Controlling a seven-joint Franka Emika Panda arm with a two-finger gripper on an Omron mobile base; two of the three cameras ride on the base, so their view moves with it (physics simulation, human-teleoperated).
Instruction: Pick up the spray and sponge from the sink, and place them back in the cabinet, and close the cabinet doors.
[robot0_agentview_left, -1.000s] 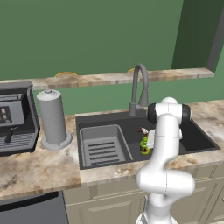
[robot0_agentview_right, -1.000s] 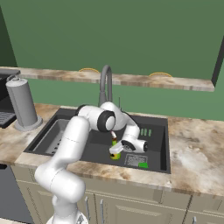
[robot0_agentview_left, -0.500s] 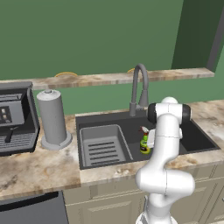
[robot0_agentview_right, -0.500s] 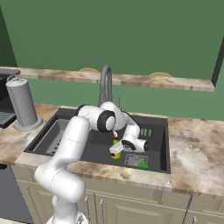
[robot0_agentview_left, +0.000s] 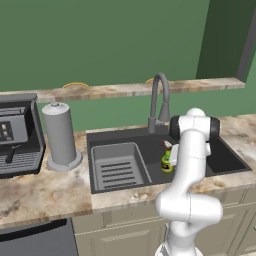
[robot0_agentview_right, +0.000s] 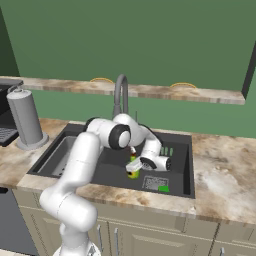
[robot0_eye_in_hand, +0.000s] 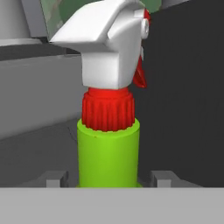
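Observation:
The lime-green spray (robot0_agentview_left: 166, 160) stands upright in the dark sink (robot0_agentview_left: 125, 134), right of the ribbed tray. In the hand view its green body is between my two fingertips, and my gripper (robot0_eye_in_hand: 109, 178) is shut on it. From the right base view the gripper (robot0_agentview_right: 135, 167) reaches down into the basin (robot0_agentview_right: 182, 150) at the spray (robot0_agentview_right: 133, 173). The small green sponge (robot0_agentview_right: 163, 188) lies flat on the basin floor near the front right corner, apart from the gripper. The cabinet and its doors are in view below the counter.
A curved grey faucet (robot0_agentview_left: 159, 98) rises behind the basin. The ribbed grey tray (robot0_agentview_left: 118, 167) takes the sink's left half. A paper towel roll (robot0_agentview_left: 60, 135) and a coffee machine (robot0_agentview_left: 17, 136) stand on the counter to the left. A marble ledge (robot0_agentview_left: 120, 90) runs along the green wall.
The jaws have come together on the spray's green body. The arm and the bottle have moved up a little.

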